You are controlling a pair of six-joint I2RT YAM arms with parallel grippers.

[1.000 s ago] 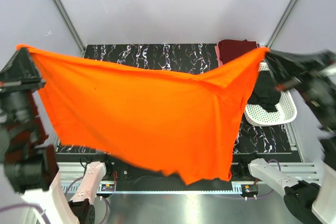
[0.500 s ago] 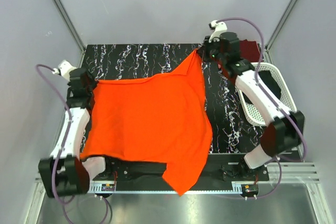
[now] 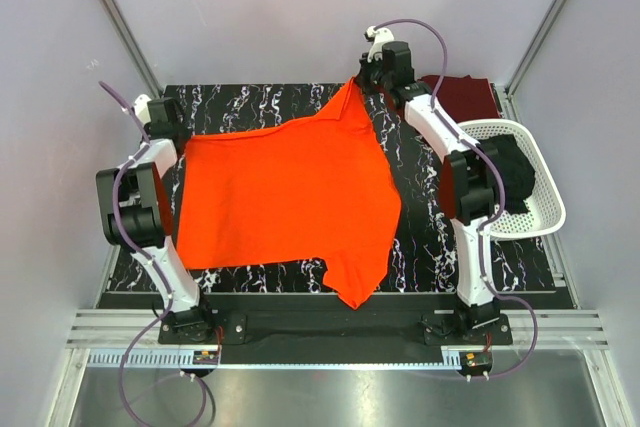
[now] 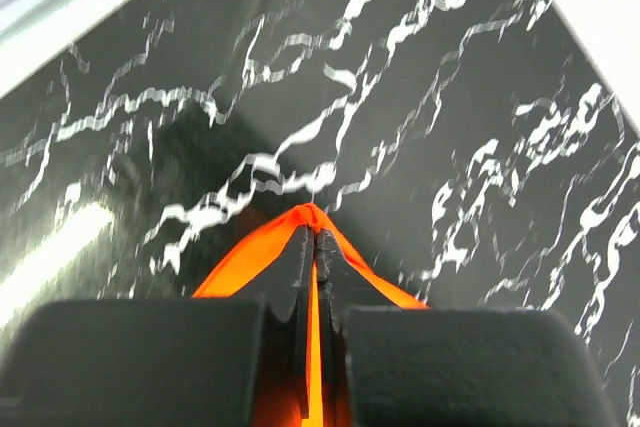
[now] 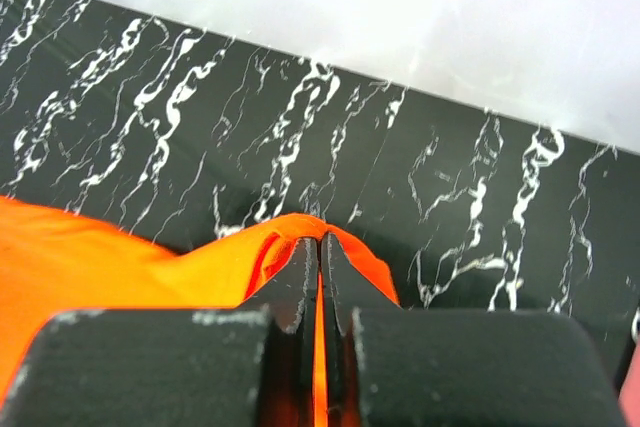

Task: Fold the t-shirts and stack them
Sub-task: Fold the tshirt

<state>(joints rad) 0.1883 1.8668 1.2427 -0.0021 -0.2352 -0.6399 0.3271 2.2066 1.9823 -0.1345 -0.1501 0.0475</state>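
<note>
Seen from above, a bright orange t-shirt (image 3: 285, 192) is lying spread across a black marbled table (image 3: 260, 102), filling most of the centre of the frame. The left gripper (image 3: 170, 132), at the left edge of the table, is pinching the shirt's left corner. Its wrist view is showing both fingers clenched on a thin peak of orange cloth just above the tabletop. The right gripper (image 3: 362, 82), at the upper centre, is grasping the opposite corner the same way, fingers closed on a small fold of fabric. That corner is being drawn up to a point, further toward the top of the frame than the left one, so the shirt is sitting skewed. At the lower centre a flap, probably a sleeve, is reaching the near edge of the table. A dark maroon t-shirt (image 3: 465, 97) is lying at the upper right corner of the table. A black t-shirt (image 3: 510, 172) is resting in a white perforated basket (image 3: 545, 212) at the right.

As for risks, each grip is taking only a sliver of cloth, so a sharp tug could slip it free. If the corners are released while the shirt is lying skewed, the fold is likely to come out crooked. The lower flap could also drag over the table edge and pull the cloth off line.
</note>
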